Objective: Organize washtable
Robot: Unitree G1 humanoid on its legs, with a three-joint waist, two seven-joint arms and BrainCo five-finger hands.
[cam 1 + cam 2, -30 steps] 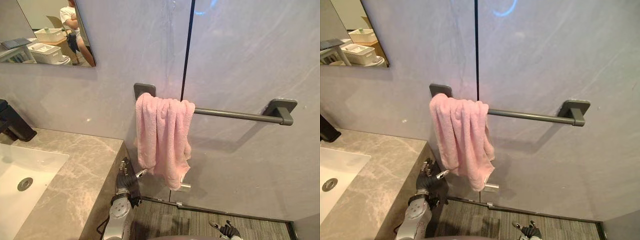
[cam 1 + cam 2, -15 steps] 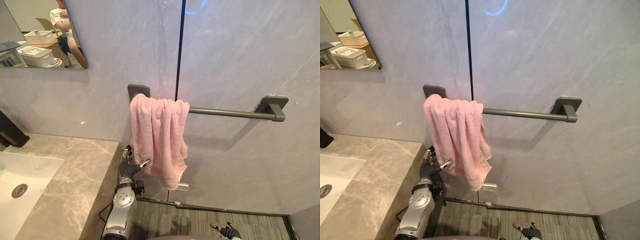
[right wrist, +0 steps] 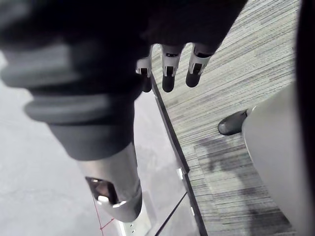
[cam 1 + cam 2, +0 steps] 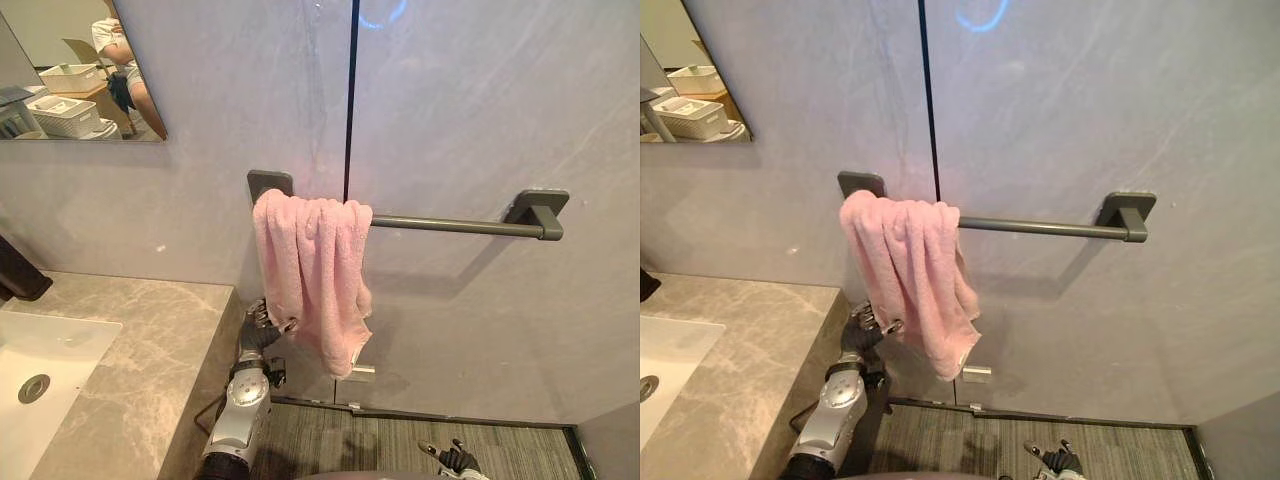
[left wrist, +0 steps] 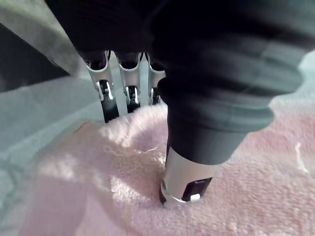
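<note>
Left eye view: the pink towel (image 4: 312, 265) is seen bunched at the left end of the towel bar (image 4: 450, 225), centre frame, with the marble surface (image 4: 130, 340) at lower left. Its lower left edge is met by the left hand (image 4: 262, 325); the right hand (image 4: 455, 460) hangs at the bottom edge.

Left wrist view: cloth lies between thumb (image 5: 189, 172) and fingers (image 5: 106, 101), which are only starting to close. The coming pinch is judged shallow. A fuller fold should be gathered before the towel is drawn along the bar, so that it is spread rather than tugged off.

Right wrist view: the right hand is seen relaxed, nothing held, above the floor (image 3: 236, 73).
</note>
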